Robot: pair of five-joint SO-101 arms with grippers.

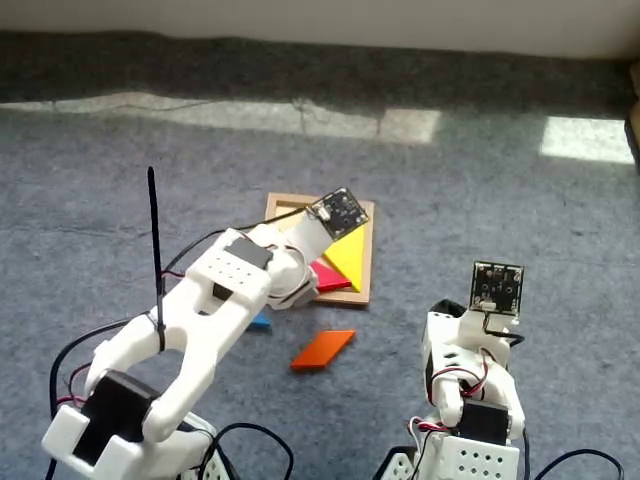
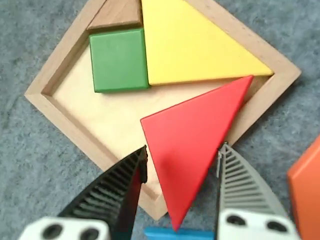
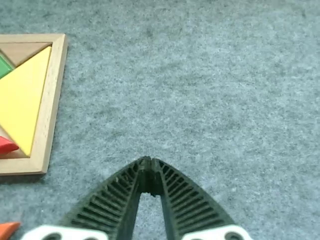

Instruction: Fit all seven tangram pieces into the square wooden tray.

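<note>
Here, left jaws open at the red triangle [image 2: 192, 145] over the wooden tray [image 2: 287, 75]; right jaws closed above carpet [image 3: 200, 75].

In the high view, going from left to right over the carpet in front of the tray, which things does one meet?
Blue piece → orange piece → right arm.

Grey-blue short-pile carpet [image 1: 500, 200] covers the whole working surface. Two bright patches of light [image 1: 585, 140] lie across its far part. A pale wall strip [image 1: 400, 20] borders the far edge. A dark brown object [image 1: 634, 110], not identifiable, sits at the right edge.
</note>
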